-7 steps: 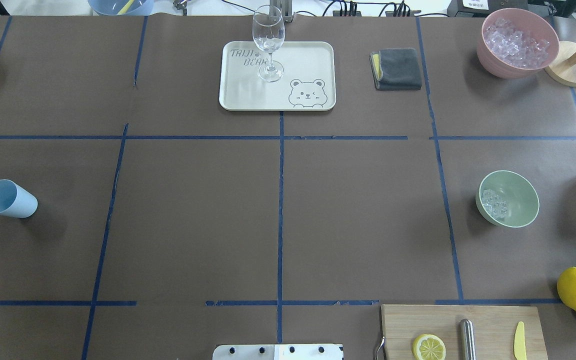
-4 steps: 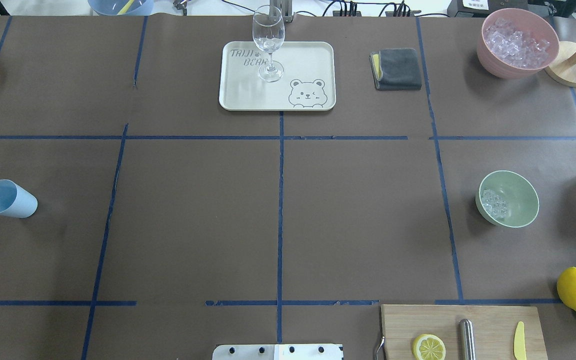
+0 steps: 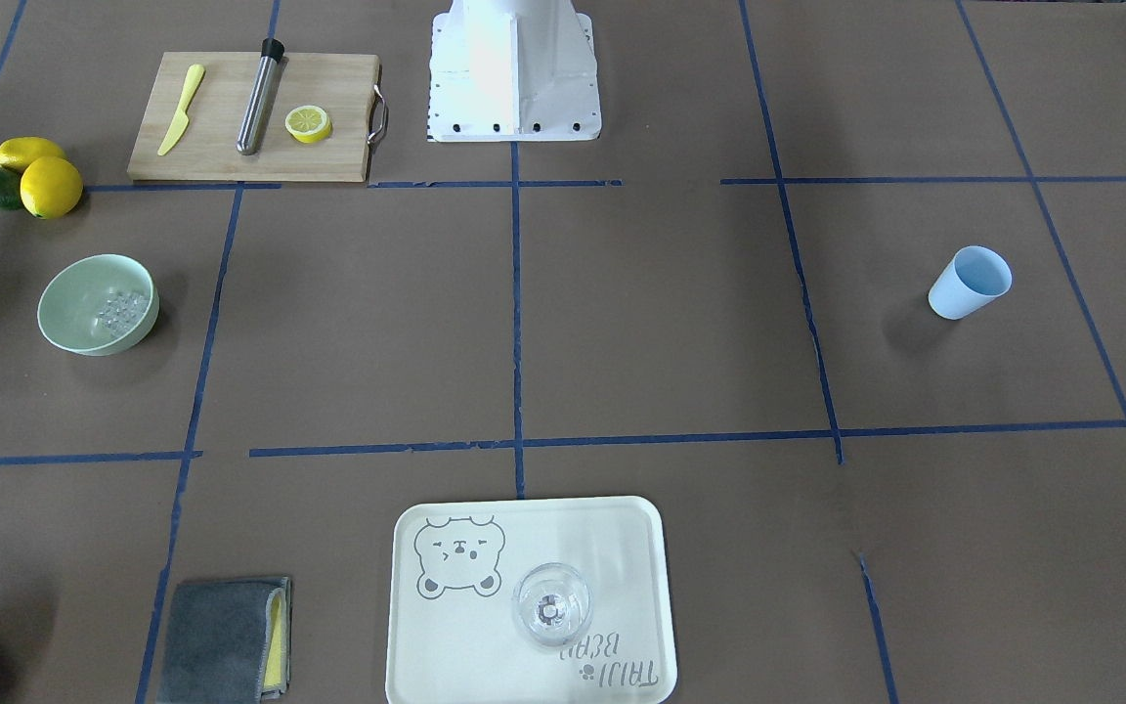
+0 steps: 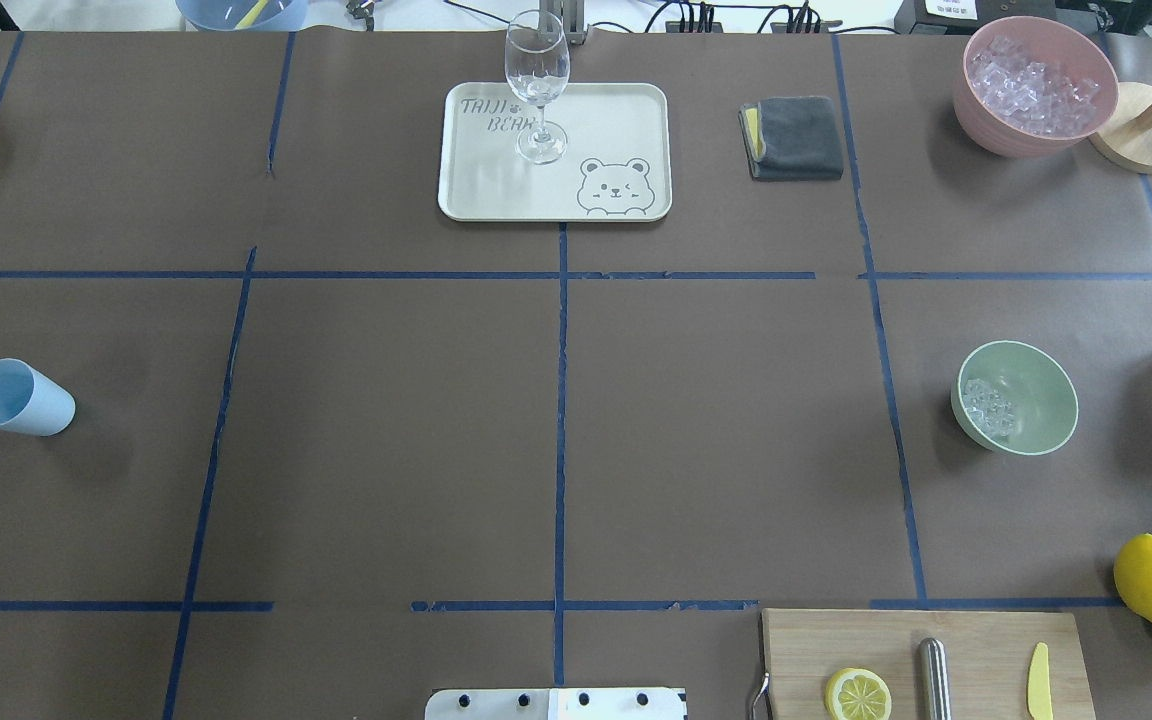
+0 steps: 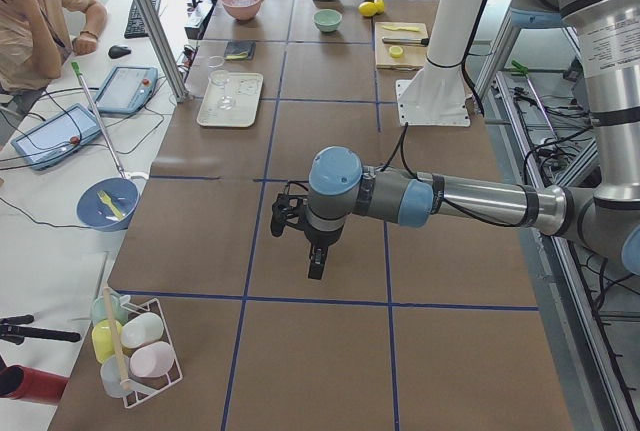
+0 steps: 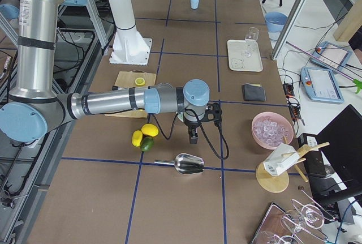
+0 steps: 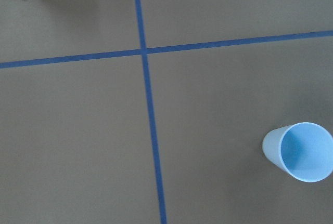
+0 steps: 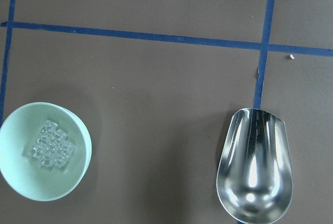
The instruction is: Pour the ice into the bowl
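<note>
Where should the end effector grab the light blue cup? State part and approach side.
Take the light blue cup across its side wall below the rim, probably coming in level from the robot's side. It stands upright, mouth up, narrowing toward the base.

**Table layout**

Right side: ice (image 4: 988, 407) in bowl (image 4: 1018, 397), scoop (image 8: 255, 172) to its right. Cup (image 4: 16, 398) far left, well apart. Tray (image 4: 496, 180) centre, far edge, glass (image 4: 537, 80) on it, cloth (image 4: 796, 138) near its right. Board (image 4: 981, 650) near right, lemon half (image 4: 857, 694) on it.
</note>
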Available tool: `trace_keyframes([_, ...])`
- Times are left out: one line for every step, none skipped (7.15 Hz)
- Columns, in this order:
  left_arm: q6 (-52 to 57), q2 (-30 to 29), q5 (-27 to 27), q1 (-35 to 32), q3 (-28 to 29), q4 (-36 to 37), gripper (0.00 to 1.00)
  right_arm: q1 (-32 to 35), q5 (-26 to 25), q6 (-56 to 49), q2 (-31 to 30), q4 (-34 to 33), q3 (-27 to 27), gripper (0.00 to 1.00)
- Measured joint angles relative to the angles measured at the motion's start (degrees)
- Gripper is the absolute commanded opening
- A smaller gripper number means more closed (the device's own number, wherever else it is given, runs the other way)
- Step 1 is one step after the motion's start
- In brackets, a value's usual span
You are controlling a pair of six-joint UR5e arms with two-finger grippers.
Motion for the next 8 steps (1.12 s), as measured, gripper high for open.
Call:
trace_keyframes([4.27,-0.17,1.56,-1.88,-0.4,5.37,1.0,0.0,0.04,0.0,0.07,0.02,0.02,1.0])
trace_keyframes([7.06,0.32,2.08,-3.42,0.03,8.22,1.0,0.0,0.06,0.0,0.12,0.03,0.02,1.0])
trace_keyframes([8.26,1.08,2.23,-3.97,0.82,9.44,1.0,0.0,0.11,0.0,0.1,0.03,-0.01,1.0])
trace_keyframes([8.66,1.47,1.43,-4.12,1.6,9.82,1.0,0.0,0.16,0.0,0.05,0.03,-0.07,1.0])
trace_keyframes([8.77,1.08,-1.07,-4.1,3.09,9.14,1.0,0.0,0.18,0.0,-0.01,0.04,-0.14,1.0])
trace_keyframes([8.8,-0.5,-2.95,-4.09,5.41,8.23,1.0,0.0,0.19,0.0,-0.03,0.04,-0.17,1.0])
trace_keyframes([8.83,-2.65,-3.66,-4.13,7.05,8.51,1.0,0.0,0.19,0.0,-0.02,0.04,-0.17,1.0])
trace_keyframes([8.85,-3.96,-3.93,-4.14,7.56,9.54,1.0,0.0,0.19,0.0,-0.03,0.04,-0.19,1.0])
